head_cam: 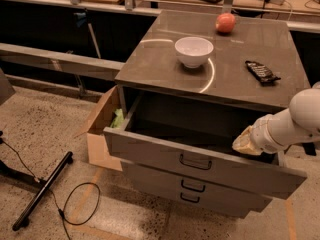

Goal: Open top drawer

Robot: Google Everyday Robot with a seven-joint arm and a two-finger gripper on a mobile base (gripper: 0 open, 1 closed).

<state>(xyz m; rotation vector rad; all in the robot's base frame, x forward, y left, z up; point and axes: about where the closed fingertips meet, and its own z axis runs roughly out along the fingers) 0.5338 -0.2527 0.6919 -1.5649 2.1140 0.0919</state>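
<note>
The top drawer (150,149) is pulled well out of the grey cabinet, showing its deep dark box. Its small dark loop handle (195,162) sits at the centre of the tall front. My gripper (247,143) is at the end of the white arm that comes in from the right. It sits at the drawer's right end, just above and behind the front panel, and its tip looks pale tan. The two shorter drawers (192,186) below are closed.
On the cabinet top stand a white bowl (193,50), a red apple (225,22) and a flat black object (262,71). An open cardboard box (100,134) stands against the cabinet's left side. A black stand leg (42,189) and cable (80,204) lie on the floor.
</note>
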